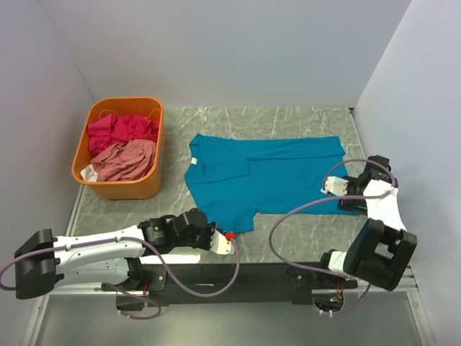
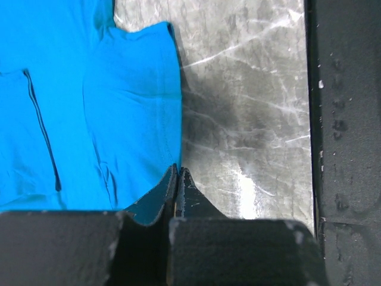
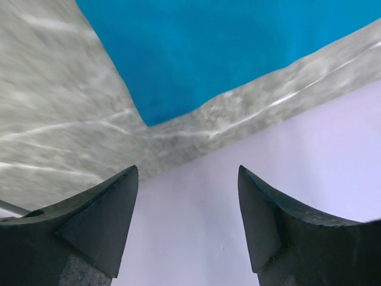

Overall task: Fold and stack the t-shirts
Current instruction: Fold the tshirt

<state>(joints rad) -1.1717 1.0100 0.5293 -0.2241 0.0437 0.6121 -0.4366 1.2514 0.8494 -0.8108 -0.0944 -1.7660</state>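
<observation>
Over on the far left of the grey marbled counter [image 1: 288, 119] sits an orange basket [image 1: 115, 189], and two of the t-shirts are bundled inside it. The magenta-pink t-shirt [image 1: 122, 130] is heaped toward the back, and the dusty salmon-pink t-shirt [image 1: 128, 160] is crumpled in front of it, both unfolded and touching

Just right of the basket, the teal-blue t-shirt [image 1: 274, 173] lies on the counter with its far side folded over onto its body. Its neckline is turned toward the basket and its body runs off to the right. One sleeve lies folded in on top of the body, while the other points at the near edge where the arms are bolted

The left arm lies low along that near edge, reaching toward the near sleeve. From its wrist camera, the left tool [image 2: 180, 170] has its two fingers pressed tight together, tips right at the sleeve's edge. I cannot tell whether any cloth is caught between them. A black rail [image 2: 345, 119] runs along the counter's near side

Further right, the other arm bends in over the shirt's right-hand end, close to the side wall. The right tool [image 3: 187, 168] stands spread, with nothing between its fingers. It hangs above bare counter just beside a corner of the teal cloth, apart from it, with the pale lilac wall [image 3: 309, 179] showing behind the gap
</observation>
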